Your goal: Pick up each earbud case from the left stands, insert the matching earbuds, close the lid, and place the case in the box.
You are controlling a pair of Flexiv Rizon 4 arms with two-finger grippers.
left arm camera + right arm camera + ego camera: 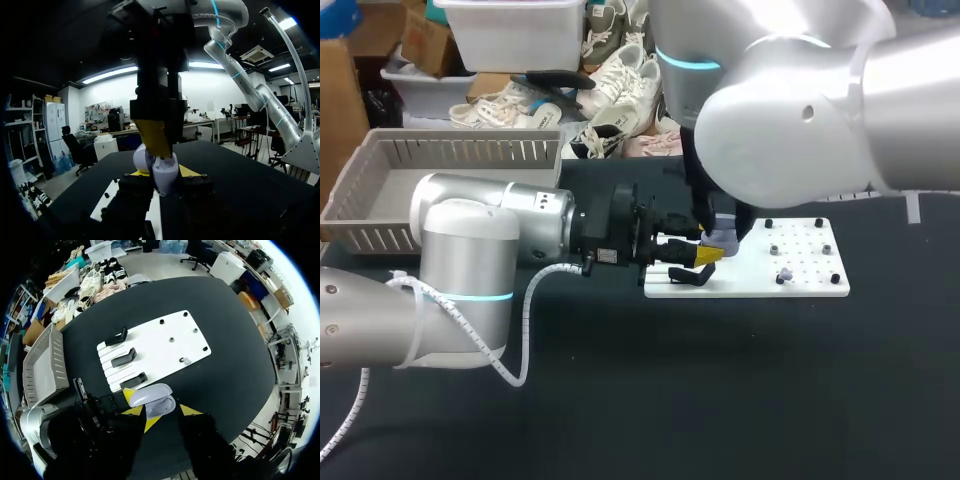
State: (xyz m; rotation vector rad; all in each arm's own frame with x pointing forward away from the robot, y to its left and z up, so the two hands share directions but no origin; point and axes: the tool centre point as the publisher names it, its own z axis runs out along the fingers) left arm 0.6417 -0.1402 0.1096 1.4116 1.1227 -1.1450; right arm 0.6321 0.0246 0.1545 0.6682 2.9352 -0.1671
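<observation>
Counter (720,400) is black and carries a white board (805,288) near its middle. Three black stands (123,358) sit along the board's left end, and a small pale piece (186,360) lies among the pegs at the other end. A grey basket (380,190) stands at the counter's far left, well apart from the board. The case (156,401), pale lilac with its lid up, is held above the board's left end, near the stands; what it holds I cannot see. My left arm (470,240) has its jaws closed on the case from two sides. My right arm (790,110) is over it, its jaws opening to let go.
</observation>
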